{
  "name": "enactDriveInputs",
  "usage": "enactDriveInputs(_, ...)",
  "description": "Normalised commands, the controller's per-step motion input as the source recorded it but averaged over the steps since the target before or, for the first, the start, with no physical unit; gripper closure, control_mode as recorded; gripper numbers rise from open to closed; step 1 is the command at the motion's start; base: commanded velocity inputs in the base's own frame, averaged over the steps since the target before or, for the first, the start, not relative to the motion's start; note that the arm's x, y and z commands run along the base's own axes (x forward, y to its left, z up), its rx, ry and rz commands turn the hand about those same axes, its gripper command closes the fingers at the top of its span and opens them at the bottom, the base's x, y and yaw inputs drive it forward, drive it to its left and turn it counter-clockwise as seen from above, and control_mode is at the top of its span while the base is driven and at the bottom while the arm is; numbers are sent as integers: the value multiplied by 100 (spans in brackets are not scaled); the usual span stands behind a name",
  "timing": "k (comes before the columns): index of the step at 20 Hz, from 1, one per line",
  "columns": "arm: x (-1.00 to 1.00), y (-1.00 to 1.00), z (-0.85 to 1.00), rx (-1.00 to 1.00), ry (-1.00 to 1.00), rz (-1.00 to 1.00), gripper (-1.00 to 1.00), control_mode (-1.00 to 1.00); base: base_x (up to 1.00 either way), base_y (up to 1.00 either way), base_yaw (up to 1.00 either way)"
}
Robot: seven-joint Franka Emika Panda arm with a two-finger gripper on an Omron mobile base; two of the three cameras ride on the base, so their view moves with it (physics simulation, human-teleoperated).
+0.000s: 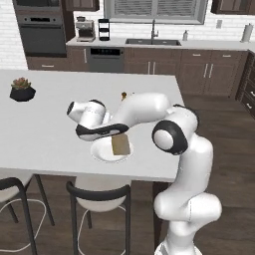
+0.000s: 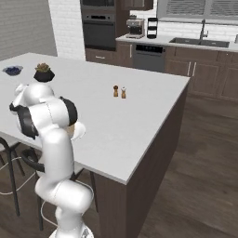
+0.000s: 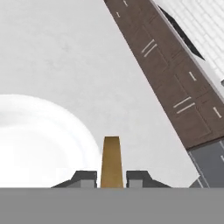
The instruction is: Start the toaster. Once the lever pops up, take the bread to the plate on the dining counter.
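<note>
bread coming down onto the plate

hanging edge-on between the two dark fingertips [image 3: 85, 177] in the hand view, the bread [image 3: 111, 161] showing as a narrow tan-brown strip with a slightly darker rim. seen from the left base view, appearing as a flat, roughly square brown slice [image 1: 121, 145] standing nearly upright over the plate [image 1: 102, 154], its lower edge at or just above the white surface; whether touching, impossible to tell. gripper [image 3: 111, 178] clamped narrow on the bread, jaws pressing both flat faces.

judging the step in hand as the final placing. lowering gently until the bottom edge meets the plate, then tilting the slice toward the plate's middle before letting go, so falling flat rather than tipping over the rim. keeping the slice over the round white dish, which lies mostly to one side of it in the hand view. releasing only once resting.

plate sitting near the front edge of the dining counter [image 1: 50, 124], just above a stool [image 1: 99, 191]. further off, a potted plant [image 1: 22, 88] and two small shakers [image 2: 119, 91] standing well apart from it.
</note>
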Motion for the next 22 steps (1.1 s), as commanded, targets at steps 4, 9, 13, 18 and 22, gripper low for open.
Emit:
enactDriveInputs(4, 20, 24, -51, -4, 5, 0, 100, -100, 0, 0, 0)
enactDriveInputs(9, 15, 18, -30, -1, 0, 0, 100, -100, 0, 0, 0)
enactDriveInputs(13, 2, 13, -3, 0, -5, 0, -100, -100, 0, 0, 0)
enactDriveInputs(18, 0, 2, 0, 1, -20, 0, -100, -100, 0, 0, 0)
enactDriveInputs(22, 4, 0, 0, 0, -20, 0, -100, -100, 0, 0, 0)
